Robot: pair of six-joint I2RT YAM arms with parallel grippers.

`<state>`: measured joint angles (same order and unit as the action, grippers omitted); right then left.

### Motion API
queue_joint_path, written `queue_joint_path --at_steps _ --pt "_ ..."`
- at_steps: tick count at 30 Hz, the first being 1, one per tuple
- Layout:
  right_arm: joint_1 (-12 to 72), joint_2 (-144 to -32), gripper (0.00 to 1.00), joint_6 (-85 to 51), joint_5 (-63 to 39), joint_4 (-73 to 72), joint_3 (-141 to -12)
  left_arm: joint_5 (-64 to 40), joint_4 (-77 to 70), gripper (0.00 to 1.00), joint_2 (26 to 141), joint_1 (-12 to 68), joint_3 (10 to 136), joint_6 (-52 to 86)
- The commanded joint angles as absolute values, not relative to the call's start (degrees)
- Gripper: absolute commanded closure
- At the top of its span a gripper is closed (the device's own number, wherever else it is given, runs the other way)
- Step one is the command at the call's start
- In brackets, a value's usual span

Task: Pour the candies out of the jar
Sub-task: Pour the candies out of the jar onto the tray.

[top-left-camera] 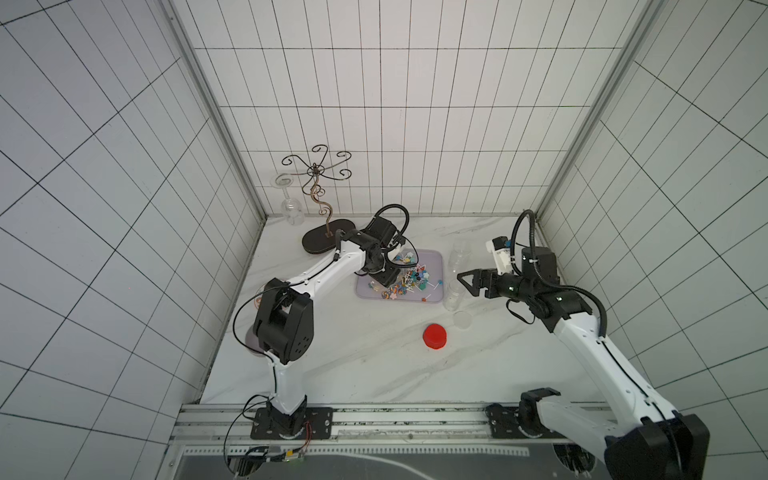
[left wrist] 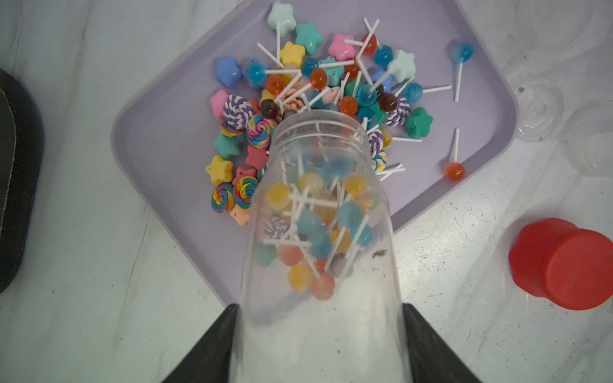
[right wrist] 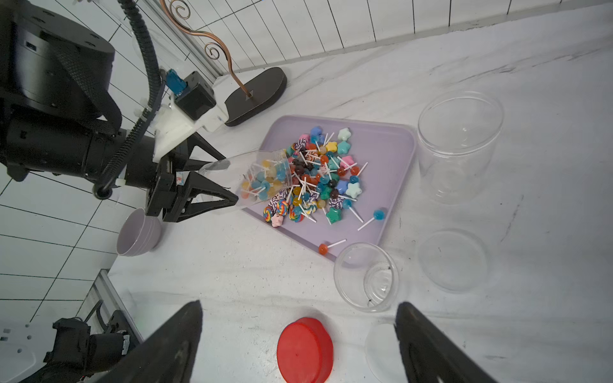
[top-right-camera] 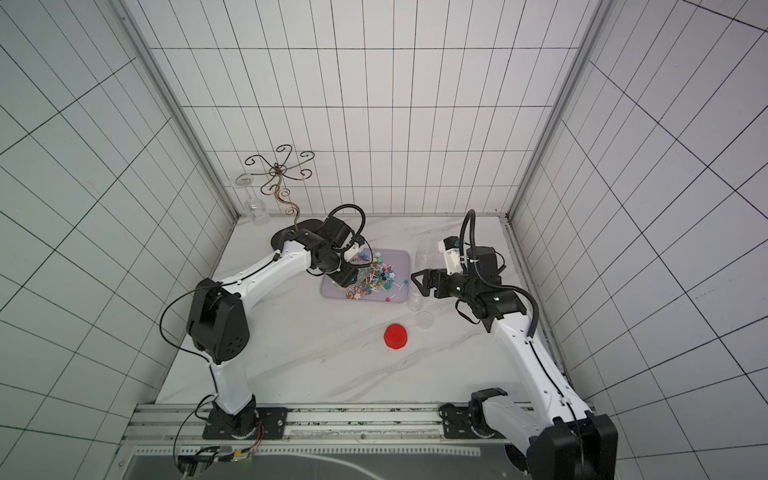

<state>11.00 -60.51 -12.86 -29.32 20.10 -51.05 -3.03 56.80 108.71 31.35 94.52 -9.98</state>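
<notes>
Your marble table (top-left-camera: pixel 353 365) holds a lilac tray (top-left-camera: pixel 431 266), red lid (top-left-camera: pixel 434 336), clear lid (top-left-camera: pixel 462 320). Tall clear jar (right wrist: pixel 459 146) and short clear jar (right wrist: pixel 365 277) stand just beside the tray

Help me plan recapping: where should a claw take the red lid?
Take the red lid across its round side wall, coming from straight above. It lies flat on the table with nothing touching it, and it looks too low for a sideways approach.

The clear plastic jar (left wrist: pixel 318 325) looks smooth and faintly cloudy. The multicoloured candies (left wrist: pixel 331 83) are glossy: translucent lollipop heads, opaque stars. The lilac plastic tray (left wrist: pixel 159 139) is smooth and matt. At its 5 o'clock in a top view, the red plastic lid (top-left-camera: pixel 434 336) has a soft sheen. The white marble-patterned surface (left wrist: pixel 99 215) is smooth and lightly scuffed. The curled copper-coloured metal stand (right wrist: pixel 265 86) has a matt dark base.
</notes>
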Motion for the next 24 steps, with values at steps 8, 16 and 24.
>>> queue_joint_path --at_steps 8,16,24 --pt "9.9 -59.4 0.08 -11.6 -31.2 19.2 -51.3 3.8 61.8 0.46 110.3 31.6 99.8 -9.8" --pt "9.8 -59.9 0.08 -11.9 -32.1 19.2 -51.7 7.5 65.7 0.46 110.1 31.7 101.1 -9.8" --pt "9.8 -60.5 0.08 -12.2 -32.7 19.2 -51.8 10.1 67.8 0.46 109.2 32.4 100.6 -9.3"
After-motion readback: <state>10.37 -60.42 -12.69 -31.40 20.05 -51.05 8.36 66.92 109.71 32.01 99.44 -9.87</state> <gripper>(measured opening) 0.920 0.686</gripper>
